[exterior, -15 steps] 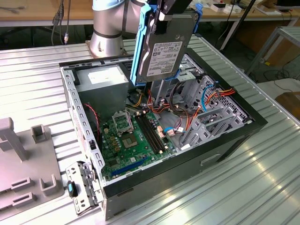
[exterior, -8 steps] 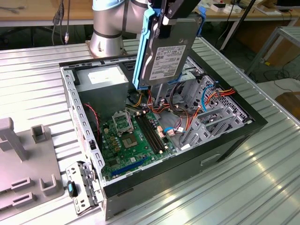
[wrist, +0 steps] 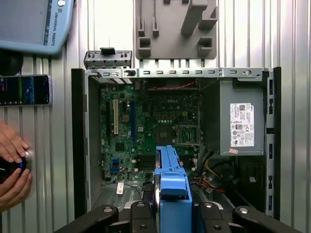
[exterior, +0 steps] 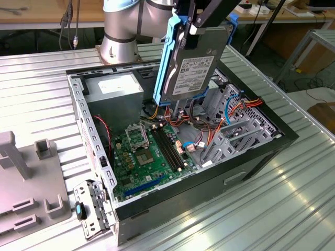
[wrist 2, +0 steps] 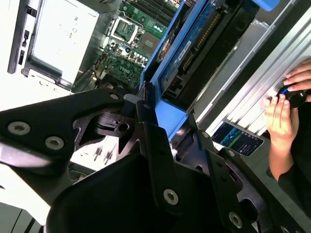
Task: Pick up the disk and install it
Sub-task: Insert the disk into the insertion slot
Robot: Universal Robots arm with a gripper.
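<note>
Disk (exterior: 192,70) on edge, long axis near-vertical.

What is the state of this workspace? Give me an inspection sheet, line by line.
Surface: ribbed metal table carrying an open computer case.
Job's things: disk in its blue carrier, held on edge above the case interior, not yet installed.
Clutter: grey fixture, loose metal bracket, phone, teach pendant.
Grippers: claw shut on the disk's upper end.
Cables: orange, red and blue wires bundled inside the case.
Surroundings: a person's hand on a control beside the case.
</note>
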